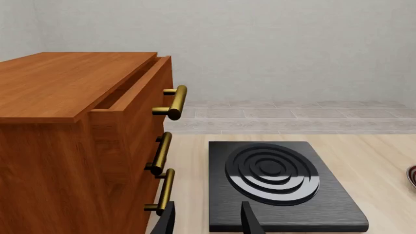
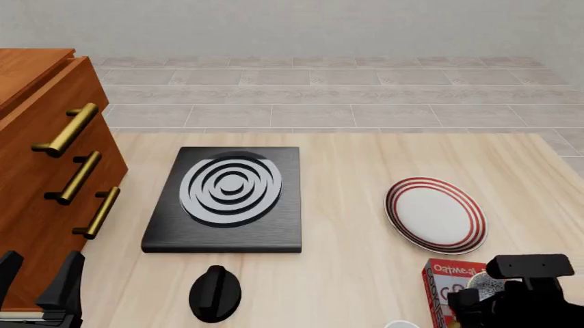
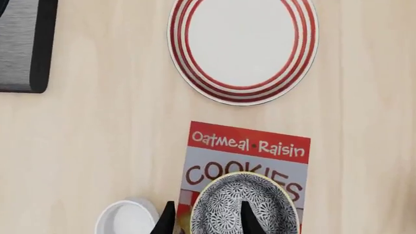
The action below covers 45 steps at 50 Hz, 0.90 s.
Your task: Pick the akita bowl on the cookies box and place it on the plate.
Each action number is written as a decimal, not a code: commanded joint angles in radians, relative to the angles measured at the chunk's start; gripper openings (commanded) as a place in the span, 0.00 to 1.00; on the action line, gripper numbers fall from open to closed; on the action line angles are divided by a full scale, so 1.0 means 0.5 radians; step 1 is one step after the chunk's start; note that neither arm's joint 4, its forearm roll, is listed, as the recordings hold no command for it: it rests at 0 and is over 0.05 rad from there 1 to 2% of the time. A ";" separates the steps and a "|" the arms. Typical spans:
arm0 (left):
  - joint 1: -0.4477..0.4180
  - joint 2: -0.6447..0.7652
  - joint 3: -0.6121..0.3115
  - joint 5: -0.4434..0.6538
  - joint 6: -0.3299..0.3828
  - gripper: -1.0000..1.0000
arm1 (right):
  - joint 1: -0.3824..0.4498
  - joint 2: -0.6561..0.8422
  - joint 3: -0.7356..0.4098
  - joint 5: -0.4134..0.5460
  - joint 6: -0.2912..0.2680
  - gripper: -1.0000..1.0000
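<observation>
- I have the right hand [image 3: 206,218] over the akita bowl [image 3: 244,204], fingers spread astride its left rim, not clamped.
- Bowl sits on the cookies box [image 3: 248,155], near right of the worktop [image 2: 347,273].
- Plate [image 3: 242,48] lies just beyond the box.
- Left hand [image 1: 208,219] open, beside the drawer cabinet [image 1: 65,122].

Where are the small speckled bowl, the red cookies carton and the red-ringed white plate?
Small round speckled bowl [image 3: 244,204]: right wrist view, patterned inside.
Red rectangular cookies carton [image 3: 248,144]: right wrist view, its red lettered band.
Round white red-ringed plate [image 2: 435,214]: front view, its white centre.
</observation>
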 commanded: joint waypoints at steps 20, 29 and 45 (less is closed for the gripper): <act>0.000 0.000 0.000 0.000 0.000 1.00 | 0.185 0.256 0.102 -0.342 0.220 0.00; 0.000 0.000 0.000 0.000 0.000 1.00 | 0.067 0.167 0.057 -0.314 0.105 0.00; 0.000 0.000 0.000 0.000 0.000 1.00 | -0.303 -0.043 -0.237 -0.150 -0.493 0.00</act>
